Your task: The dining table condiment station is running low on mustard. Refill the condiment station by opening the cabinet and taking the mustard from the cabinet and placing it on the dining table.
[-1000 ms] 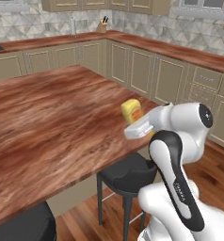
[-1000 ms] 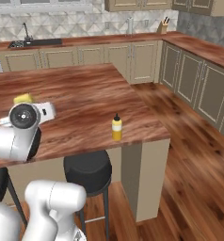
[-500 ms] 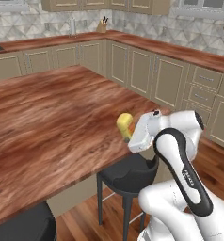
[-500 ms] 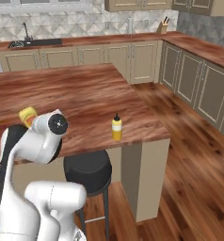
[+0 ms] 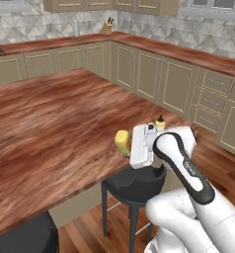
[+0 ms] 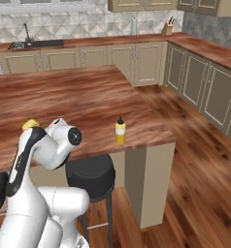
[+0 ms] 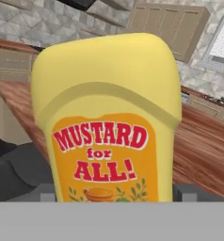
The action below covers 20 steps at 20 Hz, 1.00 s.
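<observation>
Most of the job looks done: the fingers (image 5: pixel 125 144) pinch the mustard (image 5: pixel 121 141) at the bench's (image 5: pixel 50 123) near edge, leaving only setting it down.

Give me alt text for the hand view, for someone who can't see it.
A squat yellow mustard bottle, its orange label reading "MUSTARD for ALL!" in red, stands close up between the gripper's dark fingertips. Behind it stretch the reddish-brown dining table, beige upper cabinets and a window.
</observation>
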Motion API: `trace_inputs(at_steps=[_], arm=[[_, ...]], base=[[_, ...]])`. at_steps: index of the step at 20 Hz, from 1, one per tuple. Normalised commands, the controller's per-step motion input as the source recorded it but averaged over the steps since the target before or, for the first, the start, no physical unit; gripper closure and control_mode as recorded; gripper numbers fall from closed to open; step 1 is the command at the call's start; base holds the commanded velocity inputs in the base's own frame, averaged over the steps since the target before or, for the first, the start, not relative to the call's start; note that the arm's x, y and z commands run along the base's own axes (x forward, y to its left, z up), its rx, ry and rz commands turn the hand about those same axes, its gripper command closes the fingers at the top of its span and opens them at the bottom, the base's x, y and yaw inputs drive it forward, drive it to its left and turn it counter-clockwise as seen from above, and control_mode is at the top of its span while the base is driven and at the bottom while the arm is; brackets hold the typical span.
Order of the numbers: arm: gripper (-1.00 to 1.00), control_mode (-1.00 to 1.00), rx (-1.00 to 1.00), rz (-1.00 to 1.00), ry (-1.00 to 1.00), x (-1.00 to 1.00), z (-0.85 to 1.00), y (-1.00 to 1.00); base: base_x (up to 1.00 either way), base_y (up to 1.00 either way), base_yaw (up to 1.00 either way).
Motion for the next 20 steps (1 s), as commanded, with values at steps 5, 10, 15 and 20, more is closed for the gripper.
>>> trace_inputs(at_steps=[5, 10, 15, 20], arm=[[1.0, -1.0, 0.02, 0.15, -0.01, 0.63, -0.4, 0.1], [1.0, -1.0, 0.04, 0.11, 0.0, 0.65, -0.3, 0.01], [1.0, -1.0, 0.04, 0.07, 0.0, 0.69, -0.23, 0.07], [1.0, -1.0, 0.03, 0.02, 0.0, 0.51, -0.17, 0.08]], base=[[0.0, 0.0, 0.0], [0.0, 0.0, 0.0], [0.0, 0.0, 0.0], [0.0, 0.0, 0.0]])
